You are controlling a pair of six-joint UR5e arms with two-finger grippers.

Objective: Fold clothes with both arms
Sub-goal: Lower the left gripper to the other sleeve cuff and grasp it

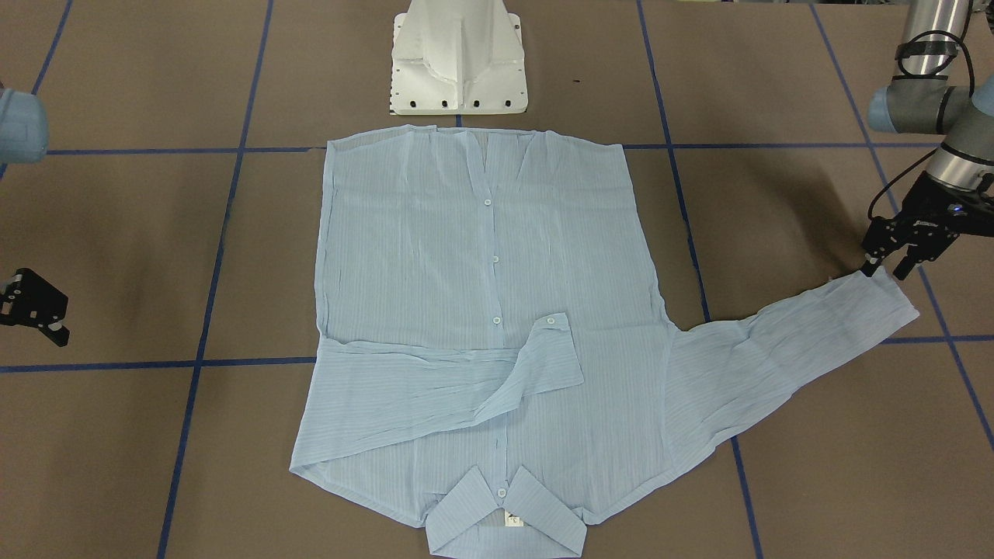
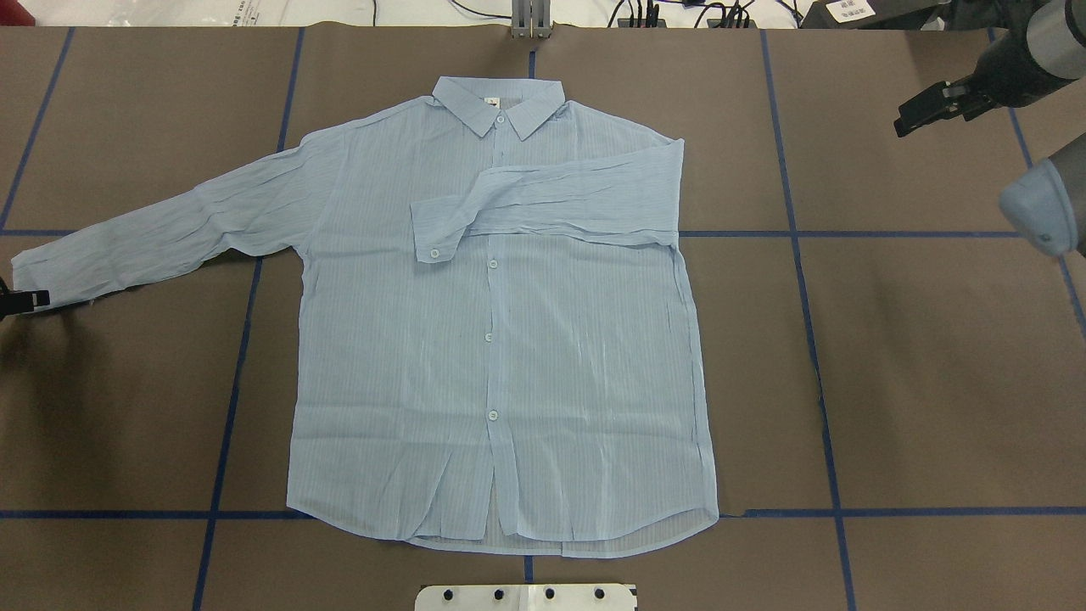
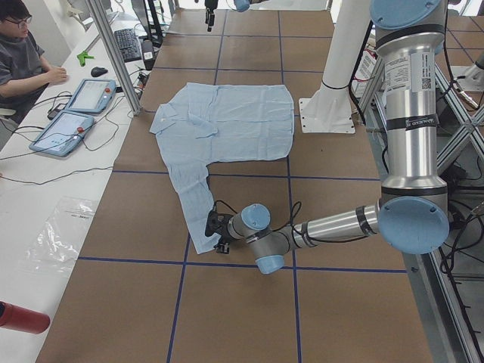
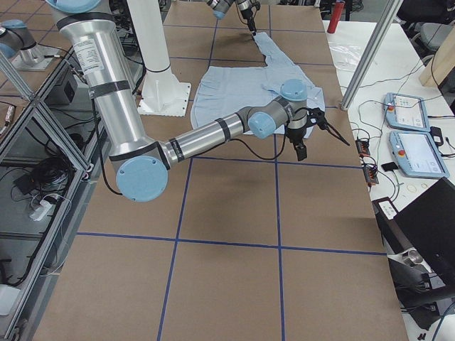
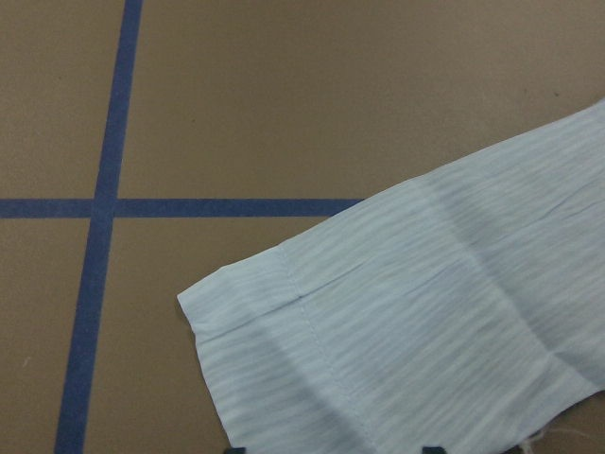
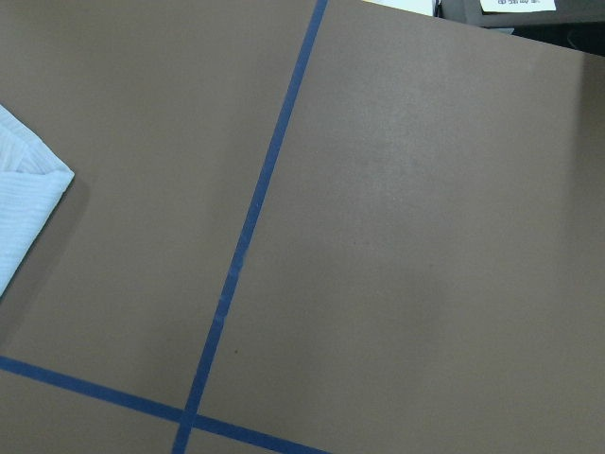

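Note:
The pale blue striped shirt [image 2: 492, 339] lies flat and buttoned on the brown table, collar [image 2: 501, 106] on the far side from the robot. One sleeve [image 2: 560, 199] is folded across the chest. The other sleeve [image 1: 776, 349] lies stretched out sideways. My left gripper [image 1: 887, 266] is open, low at that sleeve's cuff [image 5: 284, 322], its tips on either side of the cuff's edge. My right gripper [image 1: 35, 307] is open and empty, raised clear of the shirt on the other side [image 2: 929, 106].
The white pedestal base [image 1: 458, 58] stands just behind the shirt's hem. Blue tape lines [image 2: 797, 233] cross the table. In the left side view a bench with a seated operator [image 3: 23, 53] and tablets [image 3: 72, 125] runs along the far edge.

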